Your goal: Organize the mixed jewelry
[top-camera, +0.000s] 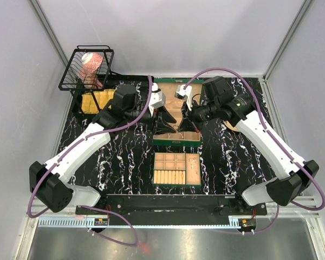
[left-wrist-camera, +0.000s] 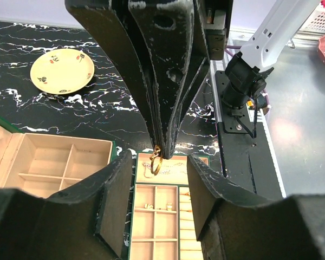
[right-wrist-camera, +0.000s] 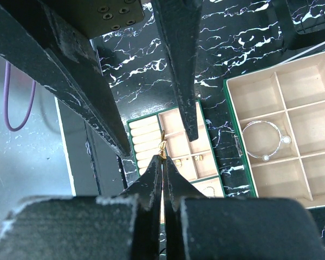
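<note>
My right gripper is shut on a small gold ring-shaped piece and holds it in the air above the green tray. In the left wrist view the gold piece hangs from the right gripper's tip. My left gripper is open, with a finger on either side of the gold piece, not touching it. Both grippers meet over the green box in the top view. A silver bangle lies in a box compartment. Tiny pieces and a fine chain lie in the tray.
A round tan plate lies on the black marbled table right of the box. A black wire basket with a pink object stands at the back left, with a yellow-lined tray beside it. The tray with beige compartments sits near the front.
</note>
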### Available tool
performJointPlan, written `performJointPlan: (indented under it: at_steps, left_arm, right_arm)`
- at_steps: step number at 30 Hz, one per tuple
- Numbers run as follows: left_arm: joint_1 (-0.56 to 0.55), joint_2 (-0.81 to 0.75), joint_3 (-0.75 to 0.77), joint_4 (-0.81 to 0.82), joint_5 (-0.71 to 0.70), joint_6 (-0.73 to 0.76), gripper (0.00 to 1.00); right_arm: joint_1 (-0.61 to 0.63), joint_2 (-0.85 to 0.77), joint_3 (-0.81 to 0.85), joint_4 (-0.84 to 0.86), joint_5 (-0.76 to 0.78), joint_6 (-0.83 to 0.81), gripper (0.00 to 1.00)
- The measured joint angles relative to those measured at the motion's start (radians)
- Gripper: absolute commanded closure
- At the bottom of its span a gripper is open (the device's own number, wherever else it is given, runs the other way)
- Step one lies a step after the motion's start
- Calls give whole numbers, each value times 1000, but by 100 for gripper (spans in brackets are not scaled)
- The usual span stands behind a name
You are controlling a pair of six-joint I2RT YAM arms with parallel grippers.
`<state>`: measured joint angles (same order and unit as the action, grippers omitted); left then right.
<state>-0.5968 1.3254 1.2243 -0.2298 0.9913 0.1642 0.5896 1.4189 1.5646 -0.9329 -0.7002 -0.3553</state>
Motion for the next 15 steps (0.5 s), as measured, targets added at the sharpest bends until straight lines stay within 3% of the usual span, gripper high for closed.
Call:
performJointPlan:
  at_steps: [15]
  left_arm:
    - [-5,15,6,20,-1,-29,72]
  right_arm:
    - [1,0,0,0,0,0,100]
